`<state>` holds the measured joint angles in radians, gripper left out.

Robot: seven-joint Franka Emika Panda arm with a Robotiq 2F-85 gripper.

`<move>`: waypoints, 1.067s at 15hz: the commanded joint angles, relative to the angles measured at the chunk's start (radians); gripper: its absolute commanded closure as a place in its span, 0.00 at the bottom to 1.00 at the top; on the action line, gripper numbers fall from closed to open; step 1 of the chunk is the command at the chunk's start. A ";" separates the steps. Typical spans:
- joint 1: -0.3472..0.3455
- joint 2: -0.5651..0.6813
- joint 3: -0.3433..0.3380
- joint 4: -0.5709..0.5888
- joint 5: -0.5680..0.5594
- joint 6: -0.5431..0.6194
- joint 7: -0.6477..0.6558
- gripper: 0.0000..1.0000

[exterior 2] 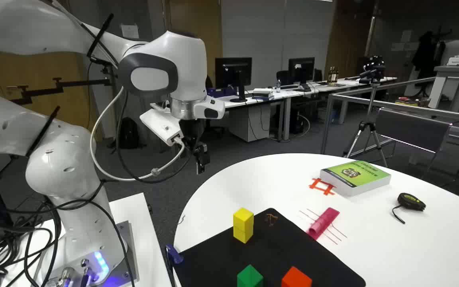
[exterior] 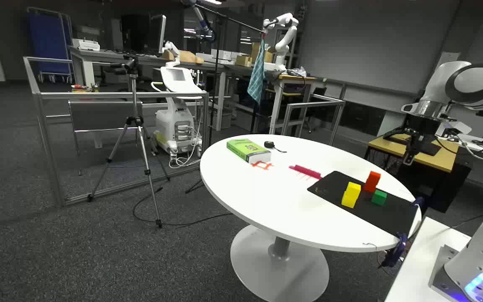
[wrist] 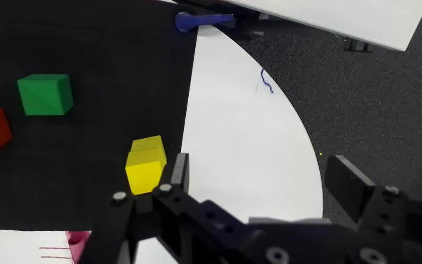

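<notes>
Well, from where I stand, the black gripper (exterior 2: 202, 164) hangs high, touching nothing, just left of the middle in an exterior view. Its two fingers (wrist: 180, 171) are spread wide, with nothing between them. To get near the yellow blocks (exterior 2: 243, 226), I think it should first move over, up high, until they sit between its fingers. Then it should come down slow and straight, since a bump could knock the top one off. They stand right of the gripper and lower down, one on top of the other, on the black mat (exterior 2: 283, 249). They are bright and look smooth, with flat sides and a thin line where they meet. At the bottom edge come the green block (exterior 2: 250, 276) and, to its right, the red tower (exterior 2: 296, 278). Farther right lies a pink tube (exterior 2: 324, 223).
</notes>
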<state>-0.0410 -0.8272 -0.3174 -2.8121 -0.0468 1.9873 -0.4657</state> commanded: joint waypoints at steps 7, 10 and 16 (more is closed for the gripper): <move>-0.009 0.004 0.009 0.001 0.008 -0.002 -0.006 0.00; 0.000 0.005 0.005 0.002 0.016 0.006 -0.015 0.00; -0.012 0.177 -0.093 0.119 0.010 0.085 -0.087 0.00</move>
<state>-0.0417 -0.7779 -0.3468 -2.7778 -0.0411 2.0214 -0.4725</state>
